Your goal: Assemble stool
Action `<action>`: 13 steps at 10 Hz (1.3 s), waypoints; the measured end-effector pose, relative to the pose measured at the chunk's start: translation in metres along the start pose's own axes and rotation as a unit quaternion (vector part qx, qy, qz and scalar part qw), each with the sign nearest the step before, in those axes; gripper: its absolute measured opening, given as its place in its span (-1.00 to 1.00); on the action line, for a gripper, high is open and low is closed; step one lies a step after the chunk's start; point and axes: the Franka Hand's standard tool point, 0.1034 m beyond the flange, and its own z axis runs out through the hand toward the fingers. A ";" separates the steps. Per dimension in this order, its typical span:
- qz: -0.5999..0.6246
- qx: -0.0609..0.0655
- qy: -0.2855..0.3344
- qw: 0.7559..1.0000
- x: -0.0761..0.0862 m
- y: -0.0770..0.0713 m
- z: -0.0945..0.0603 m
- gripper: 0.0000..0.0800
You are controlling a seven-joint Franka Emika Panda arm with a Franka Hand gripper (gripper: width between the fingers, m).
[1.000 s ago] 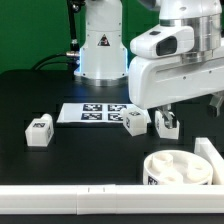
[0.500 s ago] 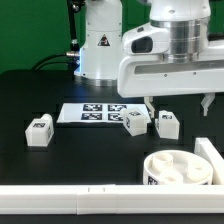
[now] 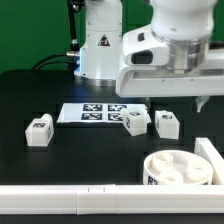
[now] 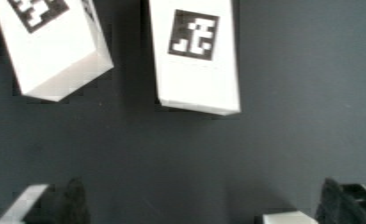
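1. Farthest toward the exterior view's left, the first leg (image 3: 38,131) stands alone on the black table (image 3: 60,165), well apart from the other parts, with its tag facing up.
2. Next comes the marker board (image 3: 93,113), lying flat on the table. It is no part of the stool.
3. Just beside the board, toward the exterior view's right, sit the second leg (image 3: 136,121) and the third leg (image 3: 166,124), near each other but not touching. The wrist view shows two tagged blocks side by side with a dark gap between them, most likely this pair.
4. The gripper (image 3: 176,100) hangs above that pair with its jaws spread wide and nothing between them. In the wrist view the fingertips (image 4: 55,203) flank bare table, short of the blocks.
5. The seat (image 3: 180,168) lies at the front, toward the exterior view's right, with its sockets up, just behind the long border rail (image 3: 70,203).
6. The legs look like rigid, light plastic with smooth faces, so they may slip under a weak pinch.
7. Their long flat sides are parallel, so the safest hold seems to be across the narrow width near the middle, where a leg is least likely to pivot.
8. The seat is thick and stiff and probably too wide to span. Its rim wall looks like the only place to take hold of it.
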 end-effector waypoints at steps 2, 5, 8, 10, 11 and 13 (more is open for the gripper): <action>-0.017 -0.011 -0.030 0.999 -0.008 -0.016 0.014 0.62; -0.013 -0.015 -0.138 0.990 -0.016 -0.009 0.019 0.62; -0.008 -0.021 -0.240 0.971 -0.022 -0.002 0.026 0.62; -0.008 -0.021 -0.243 0.970 -0.019 -0.002 0.028 0.62; -0.008 -0.021 -0.244 0.969 -0.019 -0.002 0.029 0.62; 0.002 -0.028 -0.266 0.964 -0.026 -0.001 0.052 0.62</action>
